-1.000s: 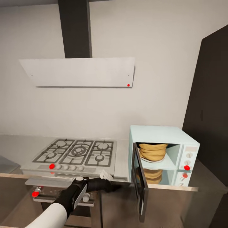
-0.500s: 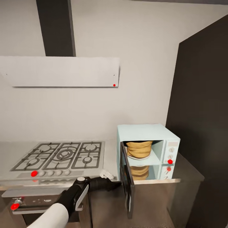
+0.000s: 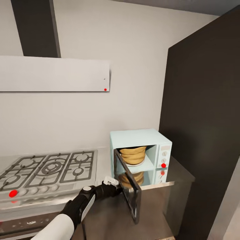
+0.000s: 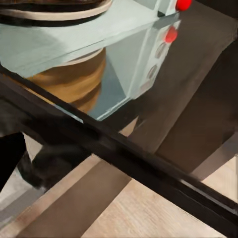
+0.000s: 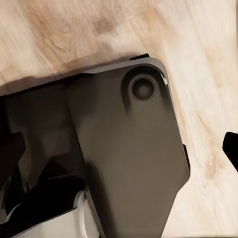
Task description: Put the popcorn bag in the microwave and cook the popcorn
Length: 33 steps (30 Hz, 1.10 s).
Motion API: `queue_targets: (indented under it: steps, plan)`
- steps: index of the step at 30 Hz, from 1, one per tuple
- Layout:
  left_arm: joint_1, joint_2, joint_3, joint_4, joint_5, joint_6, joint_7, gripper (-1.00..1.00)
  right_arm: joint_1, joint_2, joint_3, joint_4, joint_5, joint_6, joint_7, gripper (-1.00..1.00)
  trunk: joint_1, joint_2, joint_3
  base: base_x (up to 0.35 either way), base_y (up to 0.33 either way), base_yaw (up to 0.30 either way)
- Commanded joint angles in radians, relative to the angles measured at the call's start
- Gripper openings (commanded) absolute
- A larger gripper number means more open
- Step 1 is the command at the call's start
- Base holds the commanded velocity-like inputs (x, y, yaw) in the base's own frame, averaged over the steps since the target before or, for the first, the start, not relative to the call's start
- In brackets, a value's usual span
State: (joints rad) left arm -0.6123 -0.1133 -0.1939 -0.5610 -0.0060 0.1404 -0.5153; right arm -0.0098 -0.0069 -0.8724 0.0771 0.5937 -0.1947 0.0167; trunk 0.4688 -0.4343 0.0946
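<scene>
I see the dark tall cabinet (image 3: 203,133) rising well beyond my left fingers (image 3: 115,190), off to their right side, against the white wall (image 3: 133,83). The pale hood (image 3: 53,74) hangs high above them. The steel hob (image 3: 46,171) lies on the grey table (image 3: 103,160), on the left side of my left fingers and a little beyond them. The microwave (image 3: 140,140) stands on the same table just ahead of those fingers, its dark-framed door (image 3: 128,186) swung open toward me, with the door's near edge just beside the fingers; I cannot tell whether they touch it. I cannot tell either whether my left fingers are spread or closed, as they are dark against the door.

The popcorn bag (image 3: 133,155) sits inside the microwave on its round plate (image 3: 138,163), just beyond the open door. The left wrist view shows its tan reflection through the glass, past the black door frame (image 4: 124,153).

The right wrist view looks down on wooden floor (image 5: 198,49) and a dark robot part (image 5: 124,158); I cannot tell the state of the right fingers.
</scene>
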Motion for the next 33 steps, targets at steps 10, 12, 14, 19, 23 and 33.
queue_targets:
  steps: [10, 12, 14, 19, 23, 33]
  plan:
    - [0.000, -0.005, 0.001, -0.002, 0.001, 0.008, -0.002, 1.00, 0.000, -0.001, -0.003, 0.003, -0.002, -0.005, 0.002, 1.00, 0.000, -0.001, 0.000, 0.000, 0.000, -0.275]
    - [0.000, -0.005, 0.001, -0.002, 0.001, 0.008, -0.002, 1.00, 0.000, -0.001, -0.003, 0.003, -0.002, -0.005, 0.002, 1.00, 0.000, -0.001, 0.000, 0.000, 0.000, -0.275]
    - [0.000, -0.005, 0.001, -0.002, 0.001, 0.008, -0.002, 1.00, -0.001, -0.001, -0.003, 0.003, -0.002, -0.005, 0.002, 1.00, 0.000, -0.001, 0.000, 0.000, 0.000, -0.275]
    - [0.000, -0.005, 0.001, -0.003, 0.001, 0.008, -0.002, 1.00, 0.000, -0.001, -0.003, 0.003, -0.002, -0.005, 0.002, 1.00, 0.000, -0.001, 0.000, 0.042, 0.000, -0.275]
    - [0.000, -0.005, 0.002, -0.007, 0.003, 0.001, -0.001, 1.00, -0.001, -0.001, -0.003, 0.003, -0.002, -0.005, 0.002, 1.00, 0.000, -0.001, 0.000, 0.061, 0.000, -0.276]
    - [0.000, -0.016, 0.009, -0.028, 0.007, -0.080, 0.018, 1.00, -0.001, 0.002, -0.003, 0.003, -0.002, -0.005, 0.002, 1.00, 0.000, -0.001, 0.000, 0.003, 0.000, -0.276]
